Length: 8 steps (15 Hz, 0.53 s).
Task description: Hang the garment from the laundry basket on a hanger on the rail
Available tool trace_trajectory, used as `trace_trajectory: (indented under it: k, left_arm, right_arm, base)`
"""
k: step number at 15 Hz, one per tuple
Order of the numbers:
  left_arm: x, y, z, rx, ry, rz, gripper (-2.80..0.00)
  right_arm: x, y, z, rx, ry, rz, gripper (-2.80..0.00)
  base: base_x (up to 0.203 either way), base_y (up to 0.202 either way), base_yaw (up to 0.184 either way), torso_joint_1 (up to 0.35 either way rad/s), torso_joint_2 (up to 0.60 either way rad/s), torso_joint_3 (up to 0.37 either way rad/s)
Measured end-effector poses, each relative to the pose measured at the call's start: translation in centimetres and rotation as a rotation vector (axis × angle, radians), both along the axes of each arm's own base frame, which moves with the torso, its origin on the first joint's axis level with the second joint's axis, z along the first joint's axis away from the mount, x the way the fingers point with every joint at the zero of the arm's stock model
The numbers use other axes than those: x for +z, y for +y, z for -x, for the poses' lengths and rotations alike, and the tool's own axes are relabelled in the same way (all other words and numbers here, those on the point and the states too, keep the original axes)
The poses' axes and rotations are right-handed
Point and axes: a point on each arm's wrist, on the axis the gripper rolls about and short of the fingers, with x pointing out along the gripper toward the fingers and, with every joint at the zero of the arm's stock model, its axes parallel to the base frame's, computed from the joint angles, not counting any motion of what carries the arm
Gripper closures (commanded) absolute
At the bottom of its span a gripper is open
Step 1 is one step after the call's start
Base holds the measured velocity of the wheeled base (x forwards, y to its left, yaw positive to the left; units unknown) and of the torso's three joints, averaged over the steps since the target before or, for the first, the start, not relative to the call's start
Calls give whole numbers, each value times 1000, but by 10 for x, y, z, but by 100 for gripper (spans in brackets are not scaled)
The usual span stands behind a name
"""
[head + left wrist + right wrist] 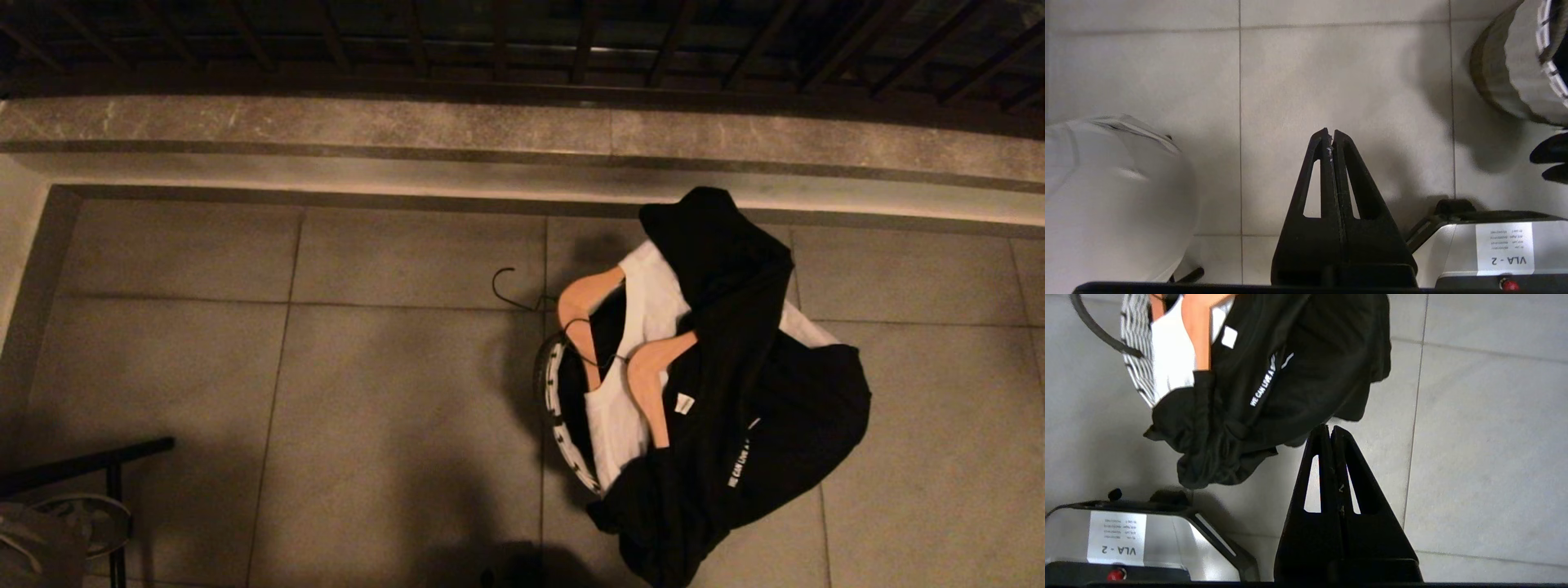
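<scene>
The left tool (pixel 1333 136) has its fingers pressed together, holding nothing, and points down at bare floor (pixel 1339 81) tiles. Near it in the left wrist view are a white rounded object and a silver box (pixel 1494 249) with a label reading VLA - 2. The basket (pixel 1519 65) stands at the edge of that view, well apart from the tool.

The right tool (pixel 1329 433) is also closed and empty, hanging over the floor just beside the lowest fold of a black garment (pixel 1298 375).

In the head view neither arm shows. The basket (pixel 553 408), with its black-and-white rim, stands on the floor (pixel 367 392) near a stone ledge (pixel 490 131). The black garment (pixel 767 392) drapes over the basket and spills onto the tiles. A white garment (pixel 645 318) lies beneath it, with two wooden hangers (pixel 649 384) on top. One dark hook (pixel 510 290) reaches out over the floor. Dark railing (pixel 571 41) runs above the ledge.
</scene>
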Motion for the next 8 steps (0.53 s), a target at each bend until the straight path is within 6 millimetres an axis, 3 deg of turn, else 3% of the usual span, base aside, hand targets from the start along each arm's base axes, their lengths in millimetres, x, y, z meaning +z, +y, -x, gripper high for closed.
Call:
trace_trajectory:
  k: [3,8]
  left_arm:
    - [0,0,0,0,1,-3,0]
    - [0,0,0,1,1,4,0]
  right_arm:
    - [0,0,0,0,0,0,0]
    - [0,0,0,-1,0,0,0]
  base:
    - [0,0,0,2,4,-140]
    - [0,0,0,0,0,-9]
